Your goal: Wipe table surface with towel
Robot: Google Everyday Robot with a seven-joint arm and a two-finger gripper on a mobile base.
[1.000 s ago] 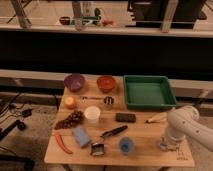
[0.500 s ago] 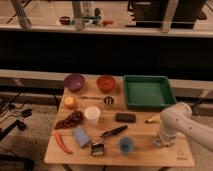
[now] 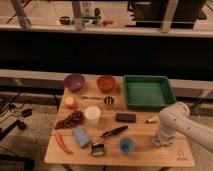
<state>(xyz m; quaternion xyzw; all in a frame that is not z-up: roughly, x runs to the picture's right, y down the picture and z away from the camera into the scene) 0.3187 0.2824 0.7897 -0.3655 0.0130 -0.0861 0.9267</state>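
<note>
The light wooden table (image 3: 140, 131) holds many small items. My white arm reaches in from the right and bends down to the tabletop near the front right corner. The gripper (image 3: 159, 142) sits at its lower end, low on the wood and shut. A pale grey-blue lump at the gripper's tip looks like the towel (image 3: 156, 144), lying on the table under it; whether it is gripped does not show. The blue cup (image 3: 126, 145) stands just left of the gripper.
A green tray (image 3: 146, 91) sits at the back right. A purple bowl (image 3: 74, 81), an orange bowl (image 3: 106, 82), a white cup (image 3: 92, 114), a black block (image 3: 126, 117), a blue sponge (image 3: 81, 136), a black brush (image 3: 114, 132), grapes (image 3: 70, 120) and a red chili (image 3: 62, 142) fill the rest. A dark counter (image 3: 106, 31) runs behind.
The arm has shifted left from the table's right edge, further over the tabletop, and the gripper has moved slightly left with it. The other items have not moved.
</note>
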